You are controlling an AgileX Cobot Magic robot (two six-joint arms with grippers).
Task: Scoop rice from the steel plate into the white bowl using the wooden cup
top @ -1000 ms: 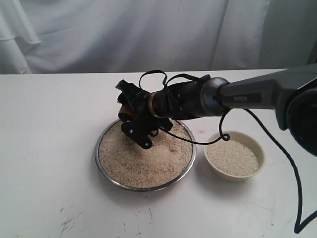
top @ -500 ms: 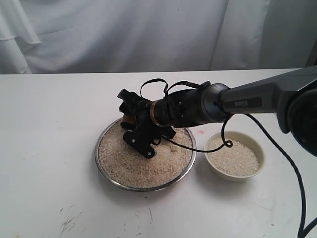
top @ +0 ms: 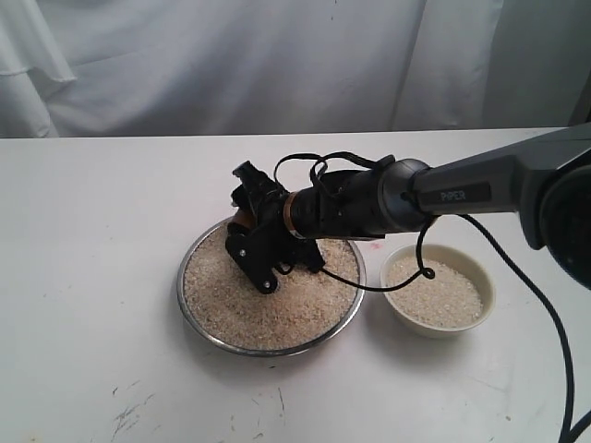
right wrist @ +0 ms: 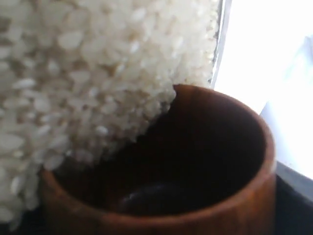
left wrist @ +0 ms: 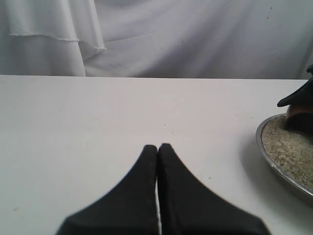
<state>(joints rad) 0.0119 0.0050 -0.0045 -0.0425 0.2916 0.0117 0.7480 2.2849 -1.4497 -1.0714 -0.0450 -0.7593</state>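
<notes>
Table layout
The steel plate rests on the table; white bowl just beside at 3 o'clock; rice in both; wooden cup in plate at 11 o'clock.

Grey PIPER-marked arm, black looping cables

A white table fills the foreground, its surface marked by dark scuffs near the front edge. Behind it hangs a white cloth backdrop in soft folds, evenly lit.

Ext cam above table, L wrist low, R wrist close-up; all share steel plate.
</notes>
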